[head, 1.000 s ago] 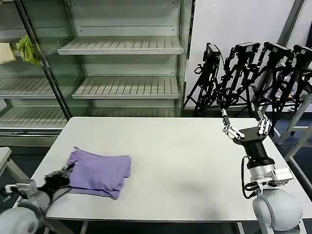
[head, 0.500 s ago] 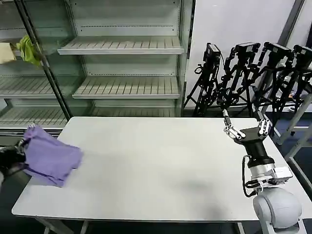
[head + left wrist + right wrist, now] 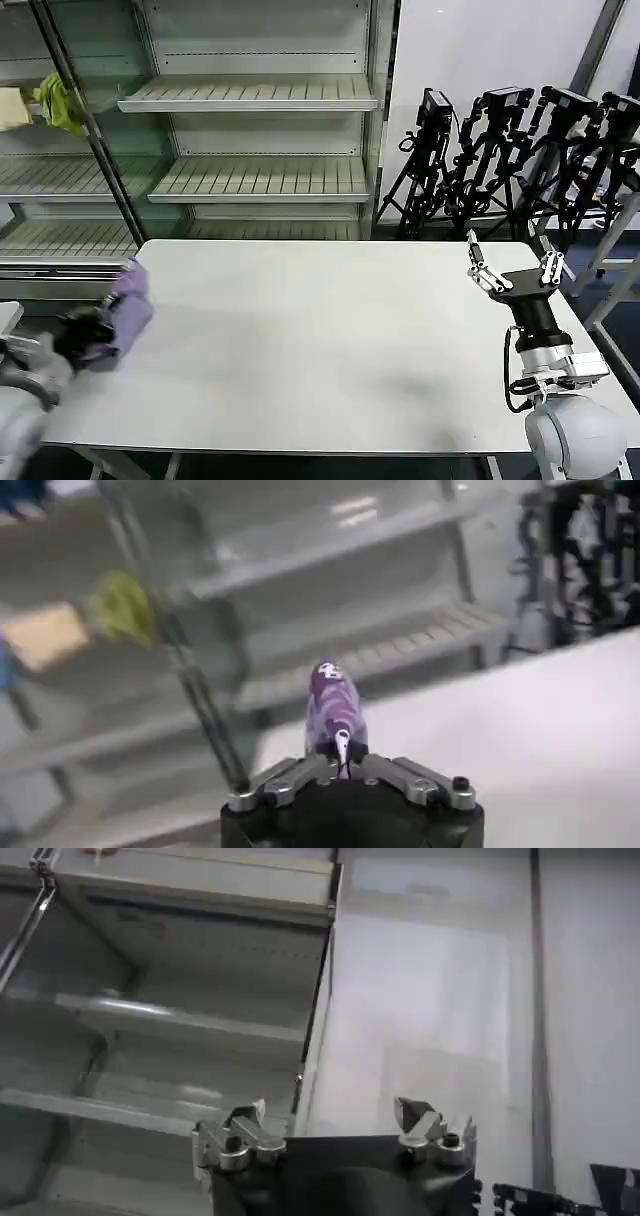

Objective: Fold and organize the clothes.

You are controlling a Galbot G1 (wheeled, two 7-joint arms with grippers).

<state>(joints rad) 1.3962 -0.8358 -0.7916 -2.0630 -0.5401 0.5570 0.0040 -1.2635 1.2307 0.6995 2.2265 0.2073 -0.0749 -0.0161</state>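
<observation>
the left gripper [image 3: 342,748] has its fingers [image 3: 342,742] clamped together on the folded lavender t-shirt [image 3: 127,310], dark purple print showing along its edge in the left wrist view. the bundle hangs lifted at the far left edge of the white surface [image 3: 330,340], near the shelving [image 3: 250,95]. over the surface's right side, the right gripper [image 3: 515,268] is raised, fingers [image 3: 478,262] spread wide apart, holding nothing.

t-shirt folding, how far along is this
Folding looks done: the t-shirt is a compact bundle, not spread flat. In hand: the left pincer is shut on it at the table's left edge; the left wrist view shows the shirt pinched between its fingers. Left: setting it down on the table. The right pincer waits open over the table's right side.
</observation>
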